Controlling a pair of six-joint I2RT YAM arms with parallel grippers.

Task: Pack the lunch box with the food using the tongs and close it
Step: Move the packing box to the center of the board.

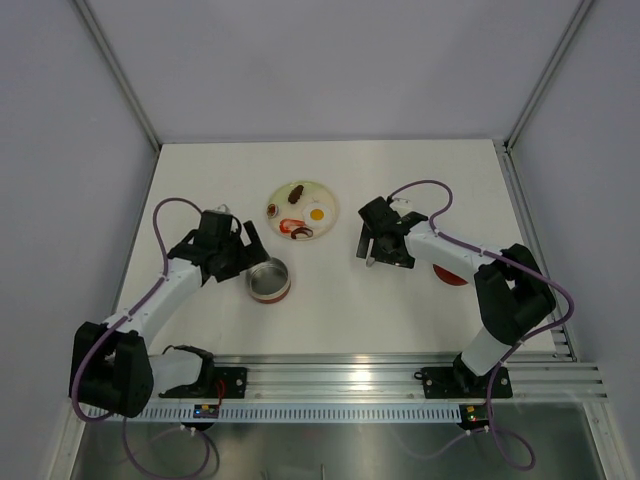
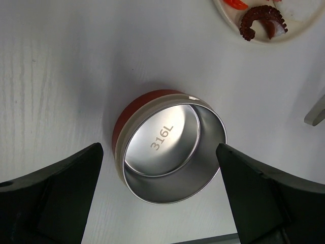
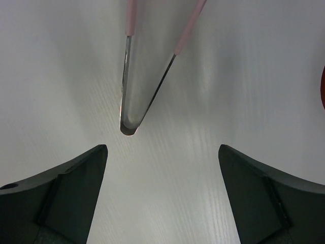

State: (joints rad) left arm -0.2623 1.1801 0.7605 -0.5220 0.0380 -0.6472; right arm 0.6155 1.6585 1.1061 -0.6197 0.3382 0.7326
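Observation:
The lunch box [image 1: 269, 281], a round shiny metal tin with a red base, stands open and empty on the white table. My left gripper [image 1: 248, 256] hangs open just left of it; in the left wrist view the tin [image 2: 170, 147] sits between and beyond the spread fingers [image 2: 66, 188]. The food lies on a pale plate [image 1: 283, 188]: a brown sausage [image 1: 293, 194], a fried egg [image 1: 317, 214] and red curled strips [image 1: 297, 232]. The tongs [image 3: 124, 76] lie flat, joined end toward my open right gripper [image 3: 162, 147], which holds nothing. The red lid [image 1: 452, 276] lies partly under the right arm.
The plate's rim [image 2: 304, 23] and a red curled piece [image 2: 261, 23] show at the top right of the left wrist view. The lid's edge [image 3: 323, 89] sits at the right border of the right wrist view. Enclosure walls ring the table.

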